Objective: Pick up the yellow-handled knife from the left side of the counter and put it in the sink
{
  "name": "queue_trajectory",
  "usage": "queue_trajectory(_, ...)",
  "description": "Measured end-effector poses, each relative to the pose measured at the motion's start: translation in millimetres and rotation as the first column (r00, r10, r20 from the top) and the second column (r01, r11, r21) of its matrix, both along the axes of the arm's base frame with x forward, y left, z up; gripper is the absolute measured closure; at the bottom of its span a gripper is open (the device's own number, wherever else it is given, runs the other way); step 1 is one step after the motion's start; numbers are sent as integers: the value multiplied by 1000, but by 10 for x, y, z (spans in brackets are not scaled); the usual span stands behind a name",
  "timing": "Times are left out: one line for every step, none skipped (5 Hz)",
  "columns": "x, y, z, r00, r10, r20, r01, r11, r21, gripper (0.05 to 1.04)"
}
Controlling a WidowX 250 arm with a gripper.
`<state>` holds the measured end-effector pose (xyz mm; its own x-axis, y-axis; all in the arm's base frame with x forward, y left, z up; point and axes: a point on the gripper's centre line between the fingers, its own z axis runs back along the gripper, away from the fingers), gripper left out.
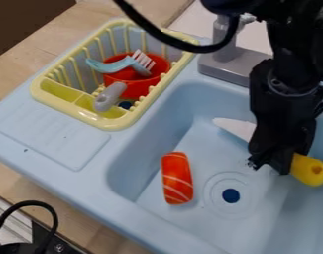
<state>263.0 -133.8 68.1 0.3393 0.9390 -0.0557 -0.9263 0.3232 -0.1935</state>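
The black gripper (269, 164) hangs low over the right part of the light blue sink, its tips pointing down. A knife crosses behind it: the white blade (236, 127) sticks out at its upper left, and the yellow handle (310, 170) at its lower right, right beside the tips. The middle of the knife is hidden by the gripper, and whether it is held cannot be made out. To the left on the basin floor lies an orange piece with pale stripes (177, 178), apart from the gripper.
A yellow-rimmed dish rack (112, 123) stands at the upper left with a red pot (130, 74), a blue brush (111, 66) and a grey handle (110, 96) in it. Behind the basin is a grey faucet (225, 62). Near the orange piece is the dark drain (231, 195).
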Motion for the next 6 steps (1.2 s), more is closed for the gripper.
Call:
queue_trajectory(8, -31, -1, 998, -61, 25, 61, 998, 11, 425)
queue_trajectory(-17, -23, 5, 994, -110, 26, 109, 993, 36, 169)
queue_trajectory(-46, 19, 18, 990, -141, 29, 140, 988, 59, 86)
queue_trajectory(-141, 56, 125, 982, -180, 59, 174, 980, 93, 86)
queue_trajectory(-256, 132, 210, 964, -265, 10, 260, 952, 163, 86)
queue_trajectory(-186, 304, 438, 894, -442, -74, 447, 869, 214, 86)
